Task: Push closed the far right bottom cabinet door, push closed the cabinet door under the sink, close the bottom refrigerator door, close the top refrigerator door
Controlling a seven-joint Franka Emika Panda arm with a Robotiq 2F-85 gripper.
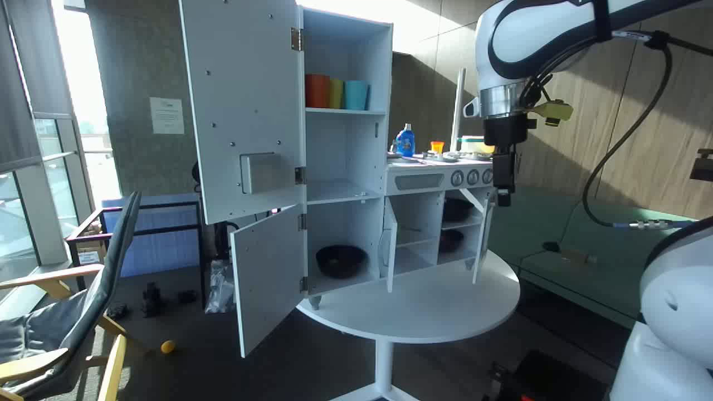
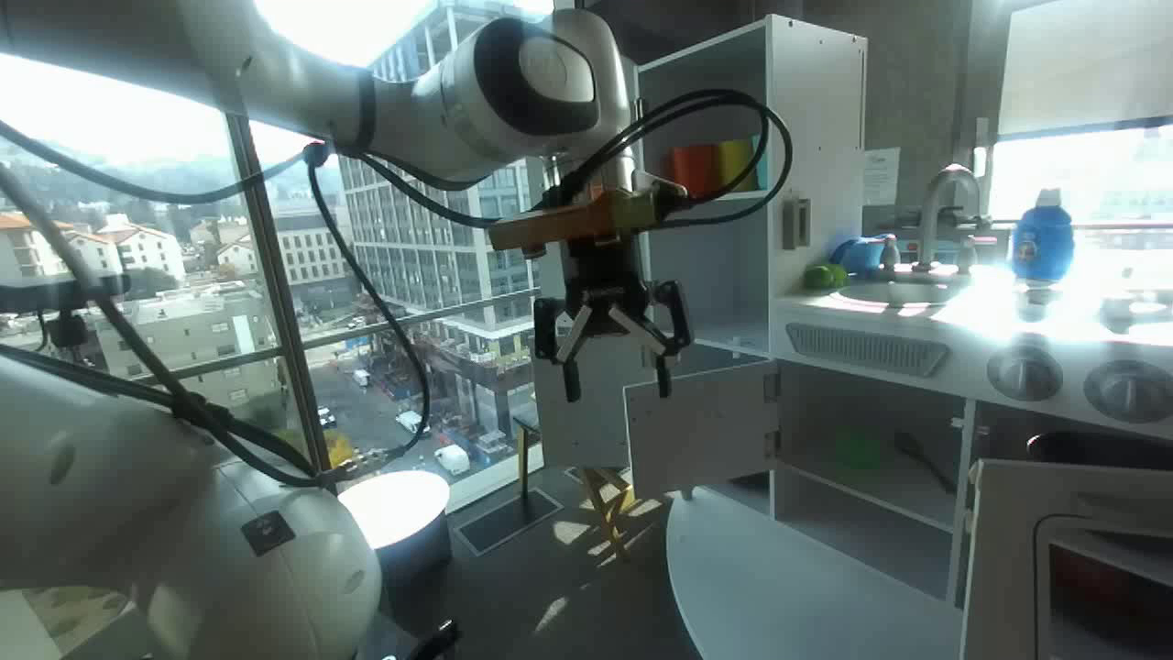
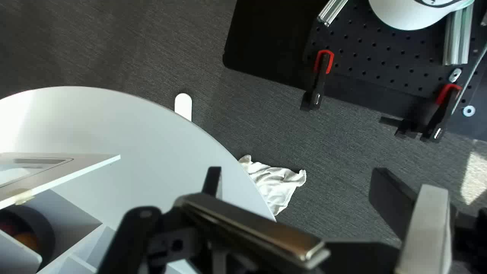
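Observation:
In an exterior view all doors of a white toy kitchen stand open: the top refrigerator door [image 1: 245,106], the bottom refrigerator door [image 1: 268,278], the cabinet door under the sink [image 1: 392,250] and the far right bottom cabinet door [image 1: 482,245]. The under-sink door [image 2: 701,431] and the far right door [image 2: 1008,559] also show in an exterior view; the refrigerator doors are partly hidden there. The far right door [image 3: 81,163] shows at left in the wrist view. My gripper [image 2: 619,396] is open and empty, pointing down. It [image 1: 504,195] hangs at the far right door's height, apart from it.
The kitchen stands on a round white table [image 1: 423,312]. A dark bowl [image 1: 341,262] and cups [image 1: 355,94] are inside the refrigerator. A blue bottle [image 1: 406,142] and faucet [image 2: 944,188] top the counter. A chair [image 1: 72,323] stands beside the open refrigerator doors.

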